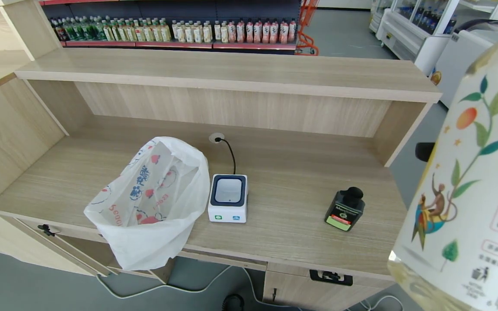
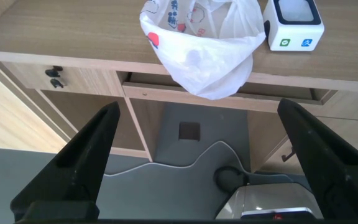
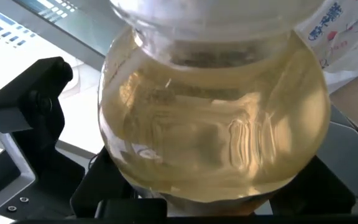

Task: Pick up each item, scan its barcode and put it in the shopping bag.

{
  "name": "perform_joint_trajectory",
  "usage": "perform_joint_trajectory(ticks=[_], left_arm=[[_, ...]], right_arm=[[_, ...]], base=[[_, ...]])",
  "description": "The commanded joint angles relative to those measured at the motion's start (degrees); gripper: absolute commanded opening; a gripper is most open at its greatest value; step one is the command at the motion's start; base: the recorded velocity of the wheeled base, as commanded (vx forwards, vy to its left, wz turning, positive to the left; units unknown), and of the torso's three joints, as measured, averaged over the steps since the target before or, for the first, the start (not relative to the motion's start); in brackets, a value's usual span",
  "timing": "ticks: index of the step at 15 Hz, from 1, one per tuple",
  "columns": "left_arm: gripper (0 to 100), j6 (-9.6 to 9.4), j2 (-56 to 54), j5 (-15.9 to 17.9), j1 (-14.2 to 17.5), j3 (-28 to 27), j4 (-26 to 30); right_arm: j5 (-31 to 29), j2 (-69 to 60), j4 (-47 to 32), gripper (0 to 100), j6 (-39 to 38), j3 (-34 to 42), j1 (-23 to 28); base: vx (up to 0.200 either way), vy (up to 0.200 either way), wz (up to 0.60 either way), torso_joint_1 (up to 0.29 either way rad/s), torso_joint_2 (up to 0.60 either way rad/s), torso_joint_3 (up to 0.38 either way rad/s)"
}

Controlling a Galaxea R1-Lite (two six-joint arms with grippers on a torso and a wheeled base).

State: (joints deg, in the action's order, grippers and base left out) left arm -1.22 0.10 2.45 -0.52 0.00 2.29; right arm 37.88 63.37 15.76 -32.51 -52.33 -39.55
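A big clear bottle (image 1: 469, 194) of pale yellow drink, with a white label of leaves and a barcode, is held up close at the right of the head view. My right gripper (image 3: 210, 162) is shut on this bottle (image 3: 216, 106), a black finger on each side. On the counter stands the white barcode scanner (image 1: 228, 198) with its dark window facing up. To its left the white shopping bag (image 1: 149, 203) is open, sagging over the front edge. My left gripper (image 2: 199, 111) is open and holds nothing, low in front of the counter below the bag (image 2: 197, 50).
A small black bottle (image 1: 345, 209) with a black cap stands on the counter (image 1: 292, 172) right of the scanner. A cable runs from the scanner to a hole at the back. A raised shelf and side walls enclose the counter. Drawers sit under its front edge.
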Motion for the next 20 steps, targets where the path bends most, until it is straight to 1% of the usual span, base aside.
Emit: perform_joint_trajectory(ticks=[1, 9, 10, 11, 13, 14, 15, 16, 17, 18, 19, 20], left_arm=[[100, -0.01, -0.01, 0.01, 0.0, 0.0, 0.08], [100, -0.01, -0.01, 0.01, 0.0, 0.0, -0.01], [100, -0.01, -0.01, 0.01, 0.0, 0.0, -0.01], [100, -0.01, -0.01, 0.01, 0.0, 0.0, 0.08], [100, -0.01, -0.01, 0.01, 0.0, 0.0, -0.01], [100, -0.01, -0.01, 0.01, 0.0, 0.0, -0.01], [100, -0.01, -0.01, 0.01, 0.0, 0.0, -0.01], [100, -0.01, -0.01, 0.01, 0.0, 0.0, -0.01], [100, -0.01, -0.01, 0.01, 0.0, 0.0, -0.01], [100, -0.01, -0.01, 0.01, 0.0, 0.0, -0.01], [100, -0.01, -0.01, 0.01, 0.0, 0.0, -0.01], [100, -0.01, -0.01, 0.01, 0.0, 0.0, 0.08]], right_arm=[[0.0, -0.88, -0.12, 0, -0.01, -0.14, -0.36], [-0.26, -0.44, -0.03, 0, 0.17, -0.22, -0.27], [-0.52, -0.26, -0.03, 0, 1.22, -0.22, -0.09], [-1.4, 0.09, -0.12, 0, 6.15, 0.3, 0.43], [-14.06, 1.85, 0.67, 0, 26.98, 4.43, 4.04], [-15.99, 2.11, 1.9, 0, 31.98, 5.49, 5.36], [-16.96, 2.29, 7.09, 0, 32.51, 6.81, 8.17], [-18.98, 2.73, 11.13, 0, 33.57, 8.65, 9.66], [-21.0, 2.99, 13.24, 0, 35.32, 9.8, 10.19], [-23.81, 3.43, 15.61, 0, 41.48, 12.7, 12.3], [-23.99, 3.43, 16.93, 0, 45.52, 15.16, 15.55], [-23.99, 3.61, 19.57, 0, 48.42, 17.79, 17.75]], base=[[0.0, 0.0, 0.0, 0.0, 0.0, 0.0], [0.0, 0.0, 0.0, 0.0, 0.0, 0.0], [0.0, 0.0, 0.0, 0.0, 0.0, 0.0], [0.0, 0.0, 0.0, 0.0, 0.0, 0.0], [0.0, 0.0, 0.0, 0.0, 0.0, 0.0], [0.0, 0.0, 0.0, 0.0, 0.0, 0.0], [0.0, 0.0, 0.0, 0.0, 0.0, 0.0], [0.0, 0.0, 0.0, 0.0, 0.0, 0.0], [0.0, 0.0, 0.0, 0.0, 0.0, 0.0], [0.0, 0.0, 0.0, 0.0, 0.0, 0.0], [0.0, 0.0, 0.0, 0.0, 0.0, 0.0], [0.0, 0.0, 0.0, 0.0, 0.0, 0.0]])
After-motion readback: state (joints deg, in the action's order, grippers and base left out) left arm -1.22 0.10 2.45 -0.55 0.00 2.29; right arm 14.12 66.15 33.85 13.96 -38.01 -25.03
